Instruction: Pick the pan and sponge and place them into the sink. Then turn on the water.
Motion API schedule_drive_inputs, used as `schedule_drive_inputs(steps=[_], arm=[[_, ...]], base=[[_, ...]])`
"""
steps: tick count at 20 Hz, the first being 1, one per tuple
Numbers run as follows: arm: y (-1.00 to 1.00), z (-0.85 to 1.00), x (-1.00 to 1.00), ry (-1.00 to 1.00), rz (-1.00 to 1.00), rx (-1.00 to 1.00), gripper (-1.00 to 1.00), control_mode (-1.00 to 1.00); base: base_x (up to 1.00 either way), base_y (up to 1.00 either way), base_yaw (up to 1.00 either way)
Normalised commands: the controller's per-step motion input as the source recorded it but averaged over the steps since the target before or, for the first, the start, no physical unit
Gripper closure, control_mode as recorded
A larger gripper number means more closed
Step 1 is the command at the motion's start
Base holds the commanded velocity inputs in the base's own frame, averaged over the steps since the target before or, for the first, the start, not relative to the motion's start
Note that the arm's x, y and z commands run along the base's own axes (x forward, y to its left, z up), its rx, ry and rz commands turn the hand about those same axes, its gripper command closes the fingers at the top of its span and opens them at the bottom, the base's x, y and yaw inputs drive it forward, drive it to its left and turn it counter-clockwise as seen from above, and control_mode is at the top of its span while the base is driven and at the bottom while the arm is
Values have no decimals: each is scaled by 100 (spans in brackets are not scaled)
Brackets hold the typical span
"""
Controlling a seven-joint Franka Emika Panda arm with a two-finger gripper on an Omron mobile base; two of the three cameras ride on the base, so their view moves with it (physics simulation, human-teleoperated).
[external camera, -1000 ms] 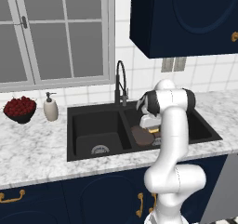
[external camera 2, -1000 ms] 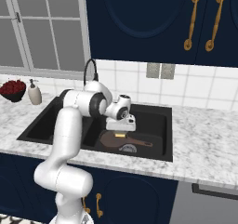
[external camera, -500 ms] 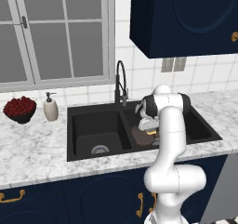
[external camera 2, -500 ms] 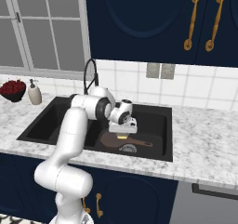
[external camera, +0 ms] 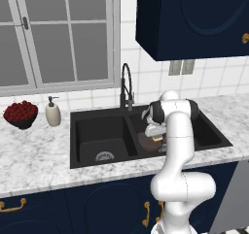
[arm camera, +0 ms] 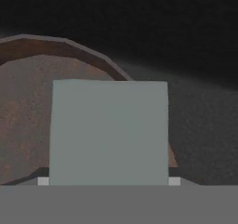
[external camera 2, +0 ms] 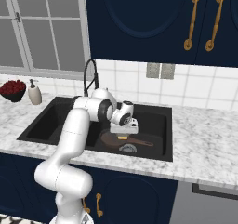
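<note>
Showing no readable writing: sponge (arm camera: 109, 132), pan (arm camera: 28, 121).

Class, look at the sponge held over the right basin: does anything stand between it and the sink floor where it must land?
Yes. The pan already lies in the sink, directly under the sponge held in the gripper. The sponge would probably land on the pan, still inside the sink.
</note>
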Motion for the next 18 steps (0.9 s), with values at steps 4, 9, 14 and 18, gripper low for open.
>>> schedule_drive_inputs(steps=[4, 9, 14, 18], arm=[[0, 0, 0, 0, 0, 0, -100, -100], [0, 3, -4, -1, 0, 0, -100, -100], [0, 49, -14, -6, 0, 1, -100, -100], [0, 60, -11, -12, 0, 0, -100, -100]], base=[[0, 0, 0], [0, 0, 0], [0, 0, 0], [0, 0, 0]])
